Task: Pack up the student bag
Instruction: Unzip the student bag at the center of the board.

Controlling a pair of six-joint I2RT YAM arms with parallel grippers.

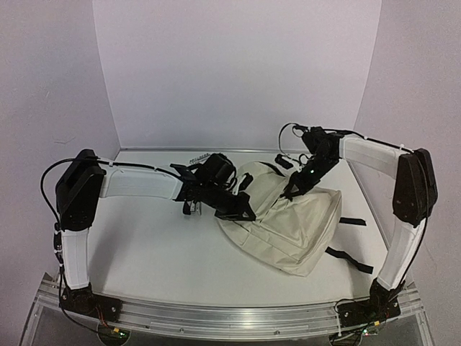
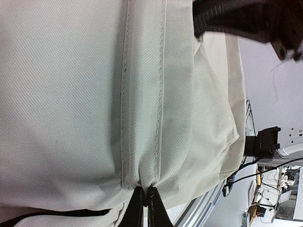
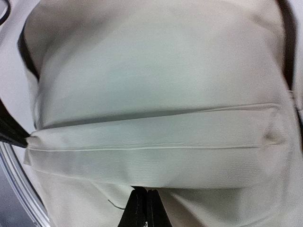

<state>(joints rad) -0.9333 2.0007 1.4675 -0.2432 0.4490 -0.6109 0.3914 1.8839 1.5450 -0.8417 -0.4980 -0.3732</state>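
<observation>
Around: white table (image 1: pixel 158 245); black straps (image 1: pixel 351 261) trail at right.
In the way: both arms overlap the student bag (image 1: pixel 288 231) at its upper edge.
Bag position: centre-right, lying flat.
Long axis: upper left to lower right.
Left gripper (image 2: pixel 144 195): clenched on a bag seam.
Right gripper (image 3: pixel 144 195): clenched on the bag's zip pull.

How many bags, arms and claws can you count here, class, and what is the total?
Bag: 1
Arms: 2 (left arm, right arm)
Claws: 2 (left claw, right claw), both shut on the bag
Total: 5
</observation>
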